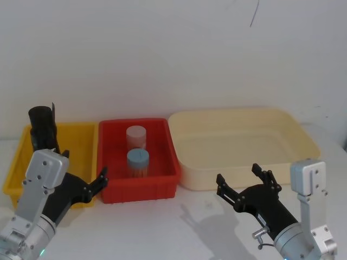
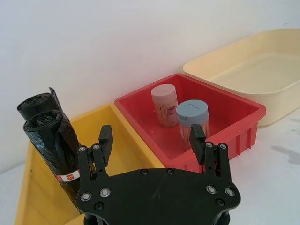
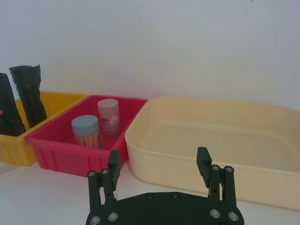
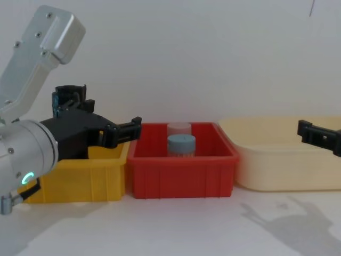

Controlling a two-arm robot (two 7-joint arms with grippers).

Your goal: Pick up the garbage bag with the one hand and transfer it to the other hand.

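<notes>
Bins in a row along the wall: cream tub [image 1: 195,177], red bin [image 1: 141,189], yellow bin [image 1: 81,142]. Stood on end at the yellow bin's back beside a plain roll [image 2: 35,105], garbage bag [image 2: 54,150], long axis near upright, label band low, likely to offer a side grasp. Aimed to the right of it, jaws spread and empty, left gripper [image 2: 151,133]. Waiting before the tub, likewise spread, right gripper [image 1: 237,173].
</notes>
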